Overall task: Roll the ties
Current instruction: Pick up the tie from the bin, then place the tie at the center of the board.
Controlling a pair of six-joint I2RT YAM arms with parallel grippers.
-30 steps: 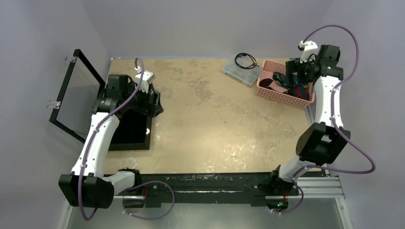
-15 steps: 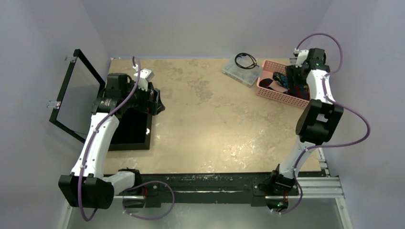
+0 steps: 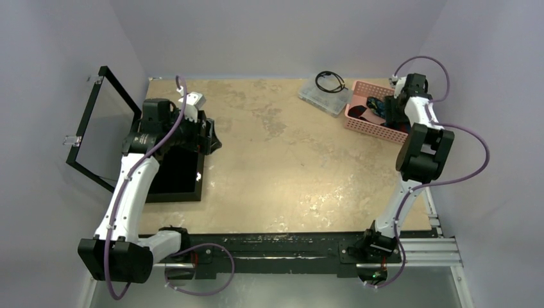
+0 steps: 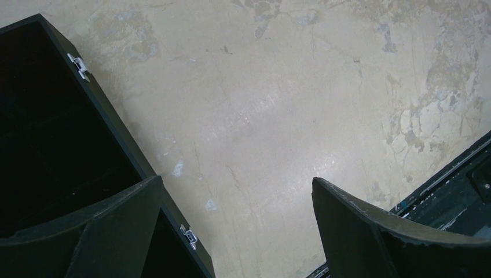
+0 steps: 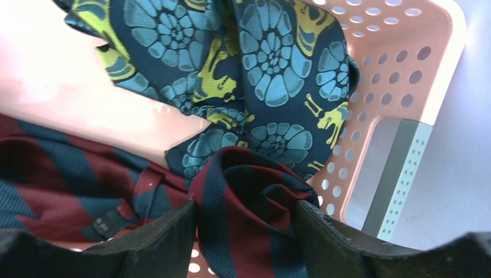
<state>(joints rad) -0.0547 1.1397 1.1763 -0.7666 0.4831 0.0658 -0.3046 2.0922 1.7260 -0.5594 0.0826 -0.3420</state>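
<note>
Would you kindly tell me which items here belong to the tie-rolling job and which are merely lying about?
Job: maroon striped tie; blue patterned tie; pink basket holding both.
Lying about: clear box; black cable on it; open black case.

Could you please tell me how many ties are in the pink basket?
2 can be told apart, both in the pink basket: the maroon striped tie nearest the wrist camera, and the blue patterned tie bunched behind it. Those patterned folds may hide more ties.
</note>
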